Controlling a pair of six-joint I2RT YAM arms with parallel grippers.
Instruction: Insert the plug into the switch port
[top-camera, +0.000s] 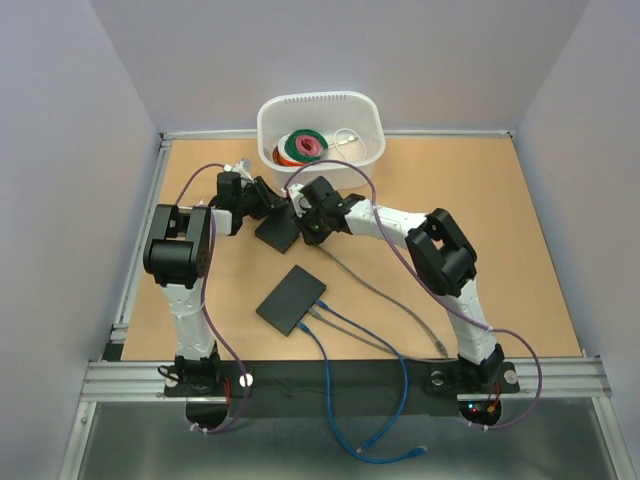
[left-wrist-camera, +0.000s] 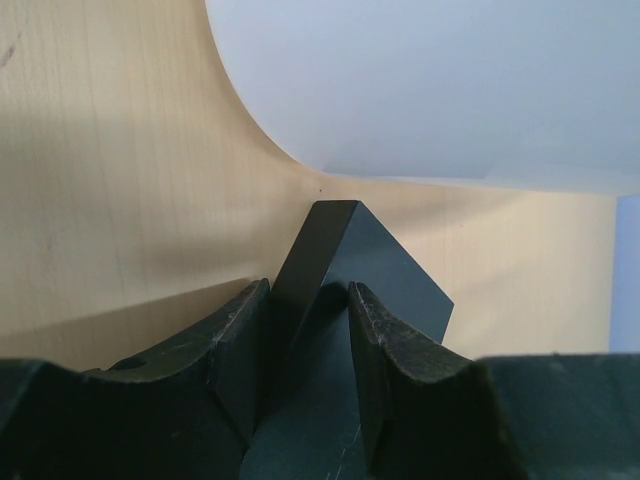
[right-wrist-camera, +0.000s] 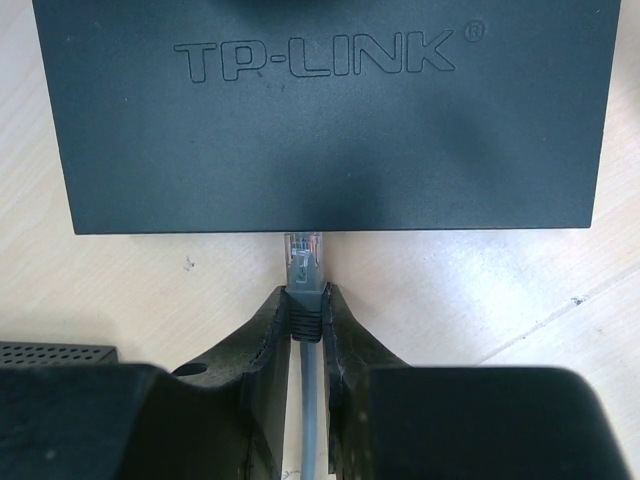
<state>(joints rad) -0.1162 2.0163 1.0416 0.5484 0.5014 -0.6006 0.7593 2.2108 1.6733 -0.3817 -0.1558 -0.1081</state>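
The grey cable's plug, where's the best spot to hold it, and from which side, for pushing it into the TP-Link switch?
Pinch the plug on its rubber boot, from behind along the cable, as the right gripper does. The flat boot sides suit a pinch, and the clear tip is left free, pointing at the switch.

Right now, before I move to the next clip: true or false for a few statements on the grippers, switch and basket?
1. The right gripper is shut on the grey plug. True.
2. The left gripper hangs open, holding nothing. True: the left gripper is part open around a corner of the black switch.
3. The switch's top reads TP-LINK. True.
4. The white basket is empty. False: the basket holds cable coils.
5. The plug lies far from the switch. False: its tip meets the switch's near edge.
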